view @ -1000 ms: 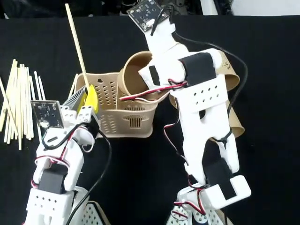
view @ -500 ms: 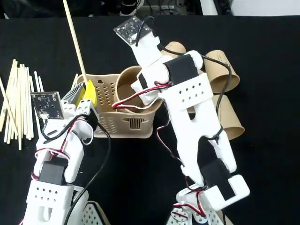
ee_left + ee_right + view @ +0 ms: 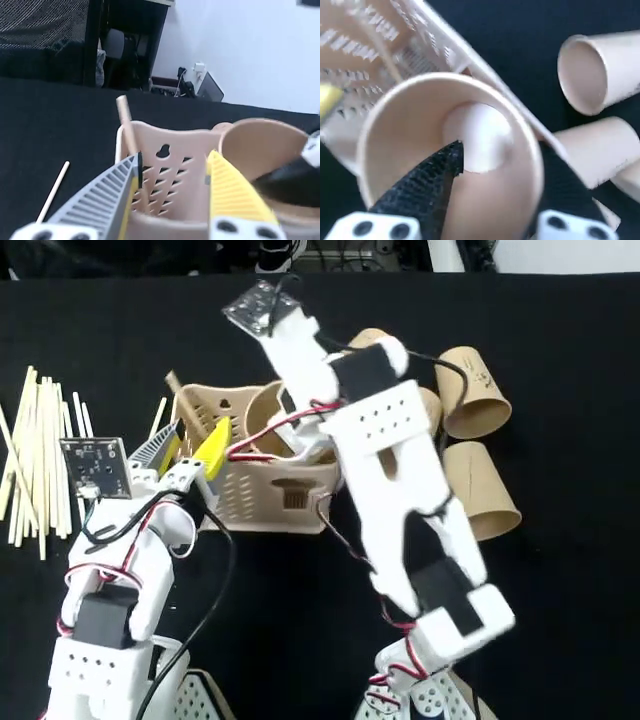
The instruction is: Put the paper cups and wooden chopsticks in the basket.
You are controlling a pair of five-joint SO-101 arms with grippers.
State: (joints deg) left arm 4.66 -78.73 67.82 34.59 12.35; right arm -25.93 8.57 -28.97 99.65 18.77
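The beige basket (image 3: 265,490) stands mid-table. My left gripper (image 3: 200,430) is at its left end, open, grey and yellow fingers well apart (image 3: 172,170). One wooden chopstick (image 3: 188,403) leans tilted at the basket's left rim (image 3: 165,131), its lower end by the grey finger (image 3: 107,192); the chopstick (image 3: 127,127) is not pinched. My right gripper (image 3: 505,160) is open at a paper cup (image 3: 445,165), one finger inside it and one outside. That cup (image 3: 262,415) lies tilted in the basket's right half under the right arm (image 3: 385,450).
A pile of chopsticks (image 3: 40,455) lies at the table's left, and a single one (image 3: 52,192) lies near the basket. Loose paper cups lie right of the basket (image 3: 472,390) (image 3: 482,502), also seen beyond the basket wall (image 3: 600,70). The right arm hides part of them.
The left gripper has opened; the chopstick it held upright has dropped and now leans at the basket. The right arm has moved down, carrying the cup lower into the basket.
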